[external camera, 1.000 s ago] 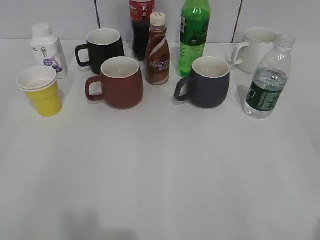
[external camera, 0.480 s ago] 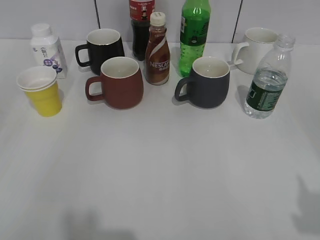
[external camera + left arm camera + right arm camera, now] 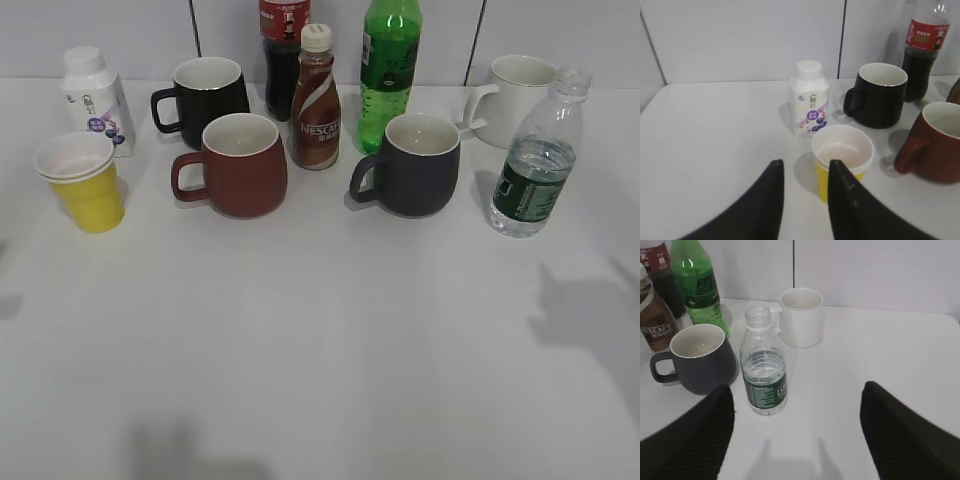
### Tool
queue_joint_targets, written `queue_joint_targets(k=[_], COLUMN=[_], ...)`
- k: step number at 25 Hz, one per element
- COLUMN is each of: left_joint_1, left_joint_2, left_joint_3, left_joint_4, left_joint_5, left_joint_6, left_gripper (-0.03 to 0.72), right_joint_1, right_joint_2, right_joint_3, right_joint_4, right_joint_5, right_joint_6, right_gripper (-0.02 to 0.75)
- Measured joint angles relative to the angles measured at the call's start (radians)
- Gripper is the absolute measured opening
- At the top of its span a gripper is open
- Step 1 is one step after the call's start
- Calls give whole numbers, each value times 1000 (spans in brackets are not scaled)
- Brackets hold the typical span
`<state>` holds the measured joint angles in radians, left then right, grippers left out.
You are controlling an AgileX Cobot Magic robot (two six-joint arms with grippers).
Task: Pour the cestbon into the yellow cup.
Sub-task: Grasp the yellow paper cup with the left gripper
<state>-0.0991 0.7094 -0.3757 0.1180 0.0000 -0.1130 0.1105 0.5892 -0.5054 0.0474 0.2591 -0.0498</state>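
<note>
The cestbon (image 3: 536, 160) stood upright at the right edge of the exterior frame, beside the grey mug (image 3: 412, 165), and the yellow cup (image 3: 84, 184) sat far off at the left edge on the tabletop (image 3: 320, 340). The right hand (image 3: 797, 435) was spread wide, apparently to take the bottle between its fingers. The left hand (image 3: 805, 172), narrowly parted, hung just before the cup, holding nothing

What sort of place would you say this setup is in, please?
Probably a lab tabletop staged for pouring trials: a bare white table against plain grey wall panels, with assorted mugs and drink bottles lined up.
</note>
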Motion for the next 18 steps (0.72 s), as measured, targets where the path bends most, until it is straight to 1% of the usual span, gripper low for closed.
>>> queue_joint_targets(k=[4,9,12,14,16,18], left_joint_1=[0,0,0,0,0,0], left_joint_2=[267,520,673,753,813,840], left_joint_3=[1,1,1,1,1,0], left_joint_4=[5,4,6,27,59,111], left_joint_5=[-255,-533,-664,-736,-811,-856], left_joint_6=[0,0,0,0,0,0], left_gripper=[260,326,343,351,389,465], right_joint_1=[20,20,20,20,20,20], right_joint_2=[179,389,493,551,597,616], right_joint_3=[0,1,1,1,1,1], right_joint_4=[-1,9,9,9,9,9], right_joint_5=[-119,-271,-387,-455,-498,-524], right_joint_6=[0,0,1,2,3,5], right_gripper=[586,586,586,586,586,586])
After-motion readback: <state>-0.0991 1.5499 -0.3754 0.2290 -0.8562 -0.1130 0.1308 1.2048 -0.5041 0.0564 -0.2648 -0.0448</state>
